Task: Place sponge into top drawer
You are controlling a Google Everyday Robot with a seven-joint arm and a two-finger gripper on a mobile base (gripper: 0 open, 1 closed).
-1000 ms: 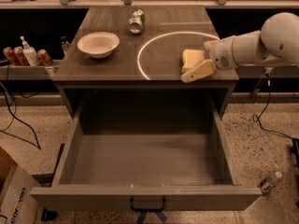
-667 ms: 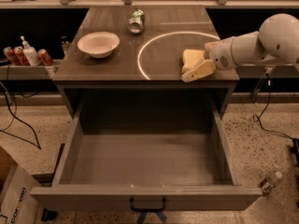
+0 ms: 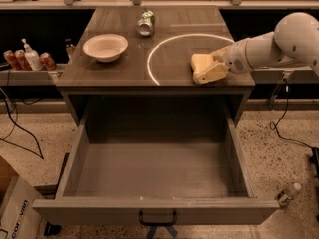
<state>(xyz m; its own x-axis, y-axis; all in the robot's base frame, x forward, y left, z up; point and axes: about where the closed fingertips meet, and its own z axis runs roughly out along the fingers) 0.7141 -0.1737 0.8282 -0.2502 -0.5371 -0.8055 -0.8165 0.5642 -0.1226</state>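
Note:
The pale yellow sponge (image 3: 199, 61) lies on the dark tabletop (image 3: 124, 68), at the right side of a white painted circle (image 3: 164, 49). My gripper (image 3: 213, 66) reaches in from the right on a white arm (image 3: 279, 44), at the sponge's right end and touching it. The top drawer (image 3: 149, 210) below the tabletop is pulled fully out and holds nothing; its black handle (image 3: 157, 218) sits at the centre of the front panel.
A white bowl (image 3: 104, 47) stands on the left of the tabletop and a crushed can (image 3: 145, 23) lies at the back. Bottles and cans (image 3: 27, 59) stand on a left side shelf. A cardboard box (image 3: 15, 213) and a bottle (image 3: 289, 193) are on the floor.

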